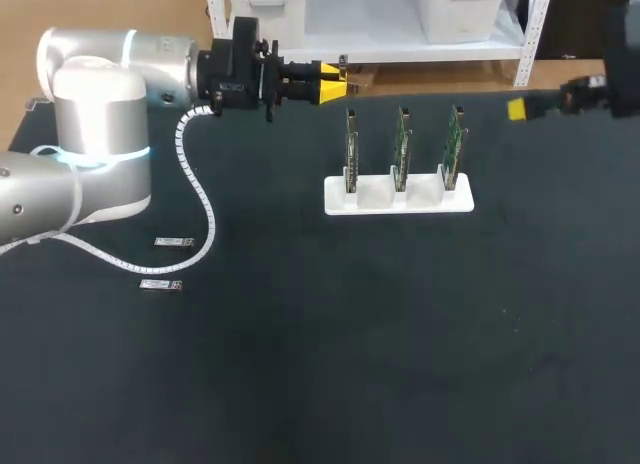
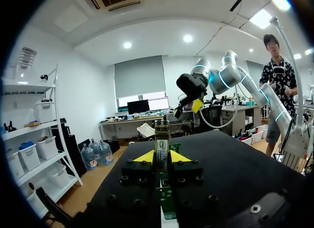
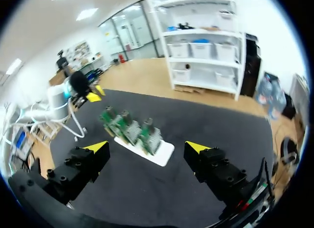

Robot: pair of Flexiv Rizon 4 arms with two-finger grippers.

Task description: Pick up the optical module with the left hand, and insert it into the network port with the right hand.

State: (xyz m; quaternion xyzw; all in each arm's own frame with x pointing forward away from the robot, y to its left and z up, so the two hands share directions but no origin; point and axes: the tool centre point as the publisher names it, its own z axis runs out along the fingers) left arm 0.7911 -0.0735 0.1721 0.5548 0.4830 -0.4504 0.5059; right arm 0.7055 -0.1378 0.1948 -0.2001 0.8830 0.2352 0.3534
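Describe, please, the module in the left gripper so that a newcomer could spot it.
Start at the white stand with three boards, then look to the left gripper just beyond its left end. The module is clamped between the yellow tips; the other two modules lie flat on the table.

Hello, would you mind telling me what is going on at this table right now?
The left gripper is shut on an optical module, held up near the far edge of the table, left of the white stand. The right gripper is open and empty at the far right, facing the stand's three upright boards. Two spare modules lie flat near the left arm. Nothing is inserted yet.
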